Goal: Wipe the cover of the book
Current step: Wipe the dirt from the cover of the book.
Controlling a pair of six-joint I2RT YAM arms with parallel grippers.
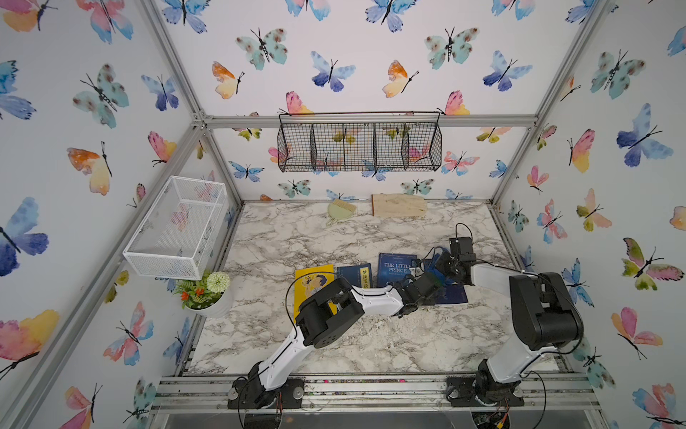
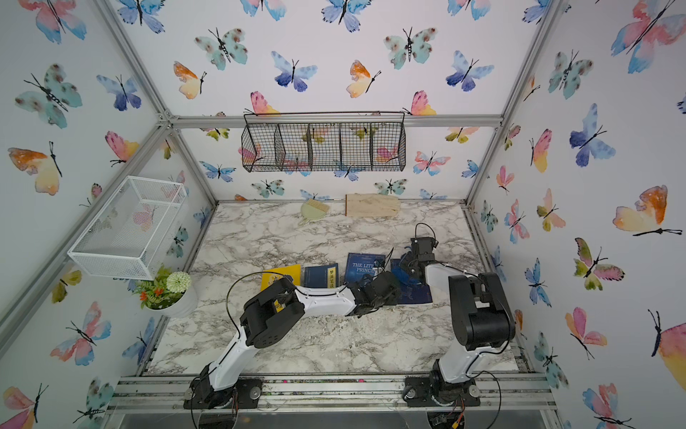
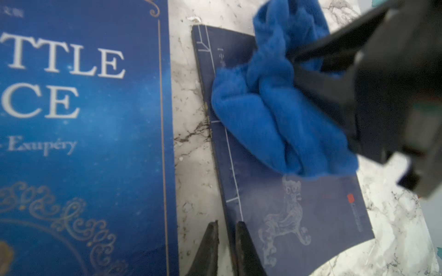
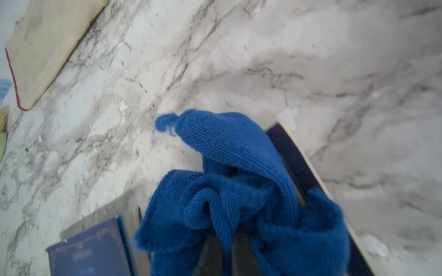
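Thin navy book (image 3: 299, 203) with a line-drawn beast lies flat, cover up, at the right end of the row of books on the marble tabletop (image 3: 191, 119), just beside The Little Prince (image 3: 83, 119). It is judged light, flexible and smooth-covered, so likely to slide under a wipe unless pinned near its spine edge. Blue microfibre cloth (image 3: 275, 114), soft and bunched, rests on the cover away from the beast and is clamped in the right gripper (image 4: 224, 239). Left gripper (image 3: 226, 229) is part shut, tips astride the book's spine-side edge, pinching it.
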